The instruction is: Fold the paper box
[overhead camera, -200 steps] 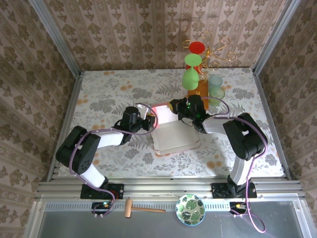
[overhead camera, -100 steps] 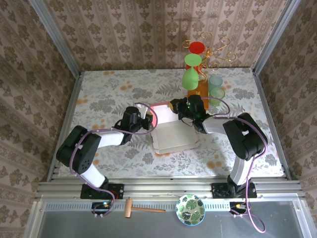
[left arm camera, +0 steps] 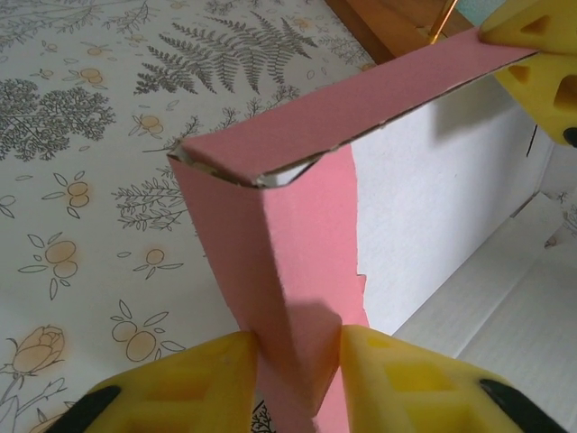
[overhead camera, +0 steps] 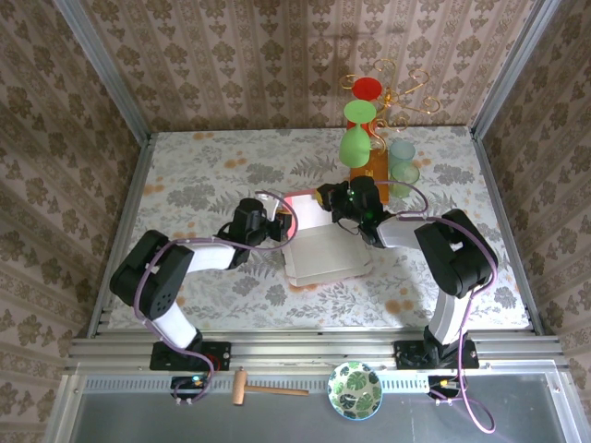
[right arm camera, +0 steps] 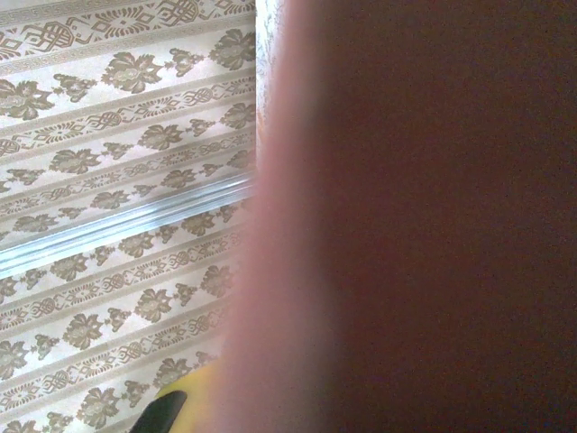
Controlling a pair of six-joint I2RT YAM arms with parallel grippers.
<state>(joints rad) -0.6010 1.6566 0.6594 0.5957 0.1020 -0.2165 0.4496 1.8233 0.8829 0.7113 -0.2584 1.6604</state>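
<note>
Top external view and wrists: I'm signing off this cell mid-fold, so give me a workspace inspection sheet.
Surface: floral tablecloth, lying flat.
Job's things: paper box at centre, base flat, far wall upright.
Clutter: wire stand with green and red glasses, wooden block, pale cup at the far edge; mallet, leaf bowl on the near ledge.
Tools: left tool part open around the box's pink side wall; right tool at the upright wall's other end, grip unclear.
Cables: purple cables along both arms.
Surroundings: patterned walls, metal frame.
</note>
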